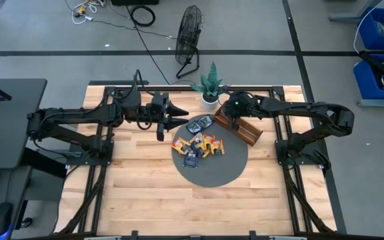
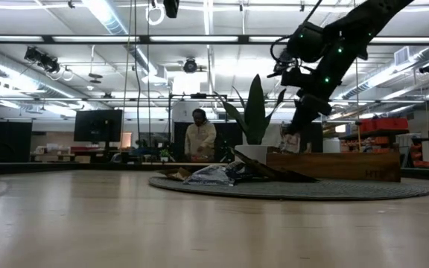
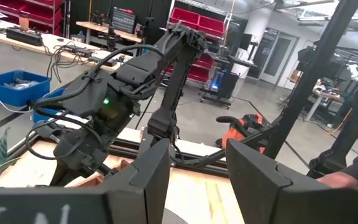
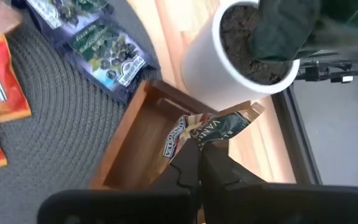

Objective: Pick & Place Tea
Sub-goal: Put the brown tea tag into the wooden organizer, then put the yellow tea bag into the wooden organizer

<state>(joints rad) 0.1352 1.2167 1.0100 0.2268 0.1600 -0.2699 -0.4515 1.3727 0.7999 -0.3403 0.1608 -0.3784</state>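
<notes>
Dark mat, high view: the right gripper [image 1: 223, 114] hangs over the near end of the wooden tray [image 1: 240, 127], with the loose tea sachets [image 1: 197, 143] heaped on the grey round mat [image 1: 229, 167] just beside it; the left gripper [image 1: 173, 119] waits at the heap's other side.
Low view: the right arm reaches down behind the tray's wall, beside the potted plant [image 2: 255, 112].
Left wrist view: its fingers [image 3: 151, 180] stand apart, holding nothing.
Right wrist view: fingers pinch a pale vanilla sachet [image 4: 207, 129] by its lower edge, directly above the end compartment [image 4: 140, 146], likely so that it drops in upright.

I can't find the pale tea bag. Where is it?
The right claw holds the pale tea bag over the end of the wooden tray beside the white plant pot.
</notes>
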